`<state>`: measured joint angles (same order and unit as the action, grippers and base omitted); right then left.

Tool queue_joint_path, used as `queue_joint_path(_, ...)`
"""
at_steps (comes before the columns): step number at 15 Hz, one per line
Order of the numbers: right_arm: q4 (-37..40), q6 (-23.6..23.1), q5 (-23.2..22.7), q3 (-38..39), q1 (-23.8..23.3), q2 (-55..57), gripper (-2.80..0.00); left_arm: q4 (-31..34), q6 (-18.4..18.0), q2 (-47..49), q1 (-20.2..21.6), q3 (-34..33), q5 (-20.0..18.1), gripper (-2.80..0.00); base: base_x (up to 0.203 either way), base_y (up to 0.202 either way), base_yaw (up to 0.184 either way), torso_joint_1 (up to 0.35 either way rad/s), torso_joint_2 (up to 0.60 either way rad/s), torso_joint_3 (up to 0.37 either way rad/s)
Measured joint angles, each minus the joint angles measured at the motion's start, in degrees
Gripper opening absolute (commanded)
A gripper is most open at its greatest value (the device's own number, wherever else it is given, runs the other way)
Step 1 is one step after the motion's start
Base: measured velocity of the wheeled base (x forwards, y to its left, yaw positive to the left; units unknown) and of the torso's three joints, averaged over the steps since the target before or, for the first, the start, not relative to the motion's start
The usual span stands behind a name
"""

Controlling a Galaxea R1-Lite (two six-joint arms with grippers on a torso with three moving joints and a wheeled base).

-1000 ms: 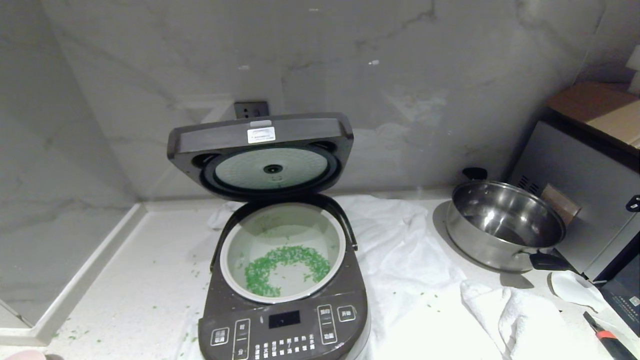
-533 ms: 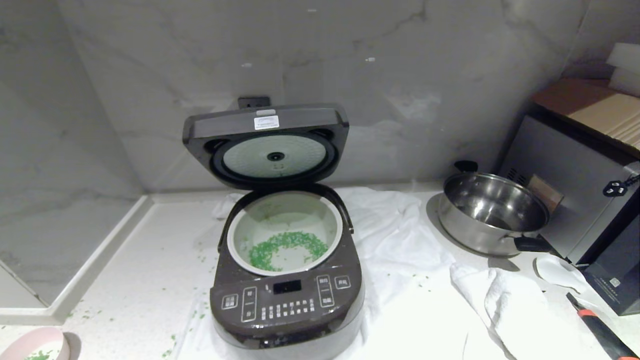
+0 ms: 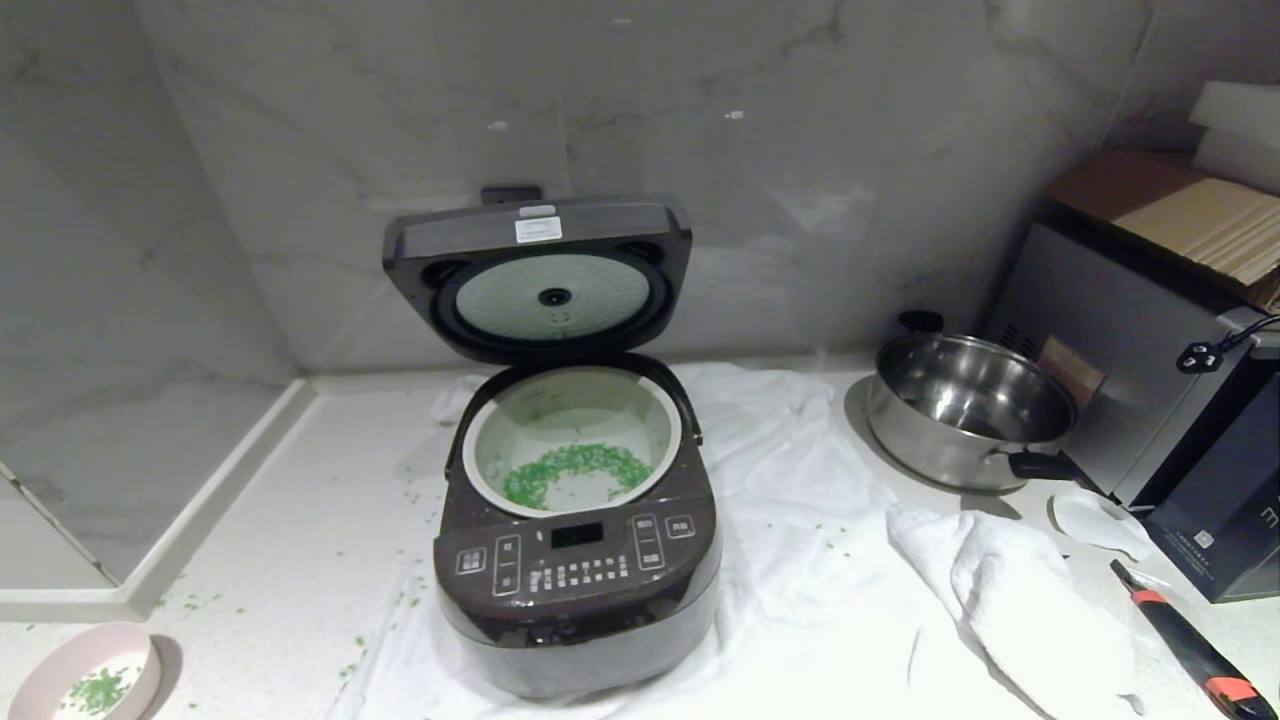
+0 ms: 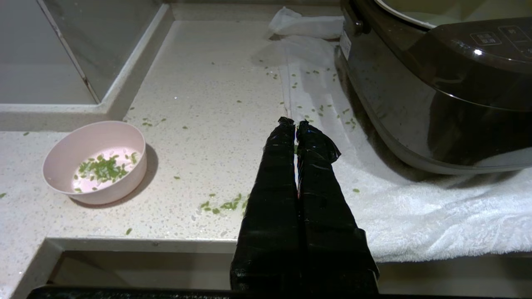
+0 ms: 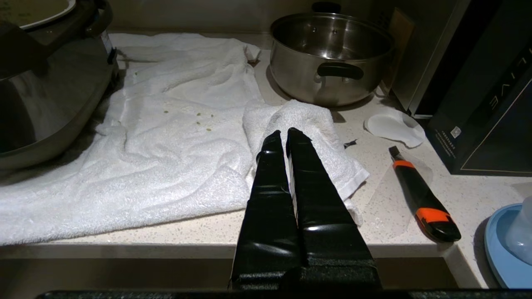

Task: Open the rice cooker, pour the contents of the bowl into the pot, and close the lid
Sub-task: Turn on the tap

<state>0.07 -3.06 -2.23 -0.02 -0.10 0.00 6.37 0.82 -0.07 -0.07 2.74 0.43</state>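
The dark rice cooker (image 3: 580, 590) stands on a white towel with its lid (image 3: 540, 275) hinged upright, silvery underside facing me. Its white pot (image 3: 572, 400) holds a ring of green bits (image 3: 575, 465). The pale pink bowl (image 3: 40, 668) sits at the counter's near left, apart from the cooker, with a few green bits (image 4: 102, 168) left inside. My left gripper (image 4: 295, 122) hovers shut and empty at the counter's front edge, between the bowl (image 4: 108, 193) and the cooker (image 4: 436, 95). My right gripper (image 5: 286, 132), also shut and empty, hangs over the folded towel right of the cooker (image 5: 50, 91).
A steel saucepan (image 3: 965, 410) stands at the right beside a silver appliance (image 3: 1130, 340) and a dark box (image 3: 1220, 510). A folded towel (image 3: 1020, 600) and an orange-black knife (image 3: 1190, 650) lie near the front right. Loose green bits (image 4: 224, 204) dot the counter.
The whole head view has pulled back and up, so the cooker looks smaller and more of the bowl shows at the lower left. Nothing on the counter has moved.
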Motion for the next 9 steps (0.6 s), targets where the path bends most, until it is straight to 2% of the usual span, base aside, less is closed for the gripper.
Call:
queue_joint_path(3,0.0,-0.1,0.0,0.0,0.0,0.0,-2.80,0.0,0.0,0.0,0.0,0.0,0.0,-2.80,0.000,-0.001,0.020,-0.001,0.00,0.001)
queue_joint_path(9,0.0,-0.2,0.0,0.0,0.0,0.0,-2.80,0.0,0.0,0.0,0.0,0.0,0.0,-2.80,0.000,-0.010,0.164,0.004,0.00,0.002)
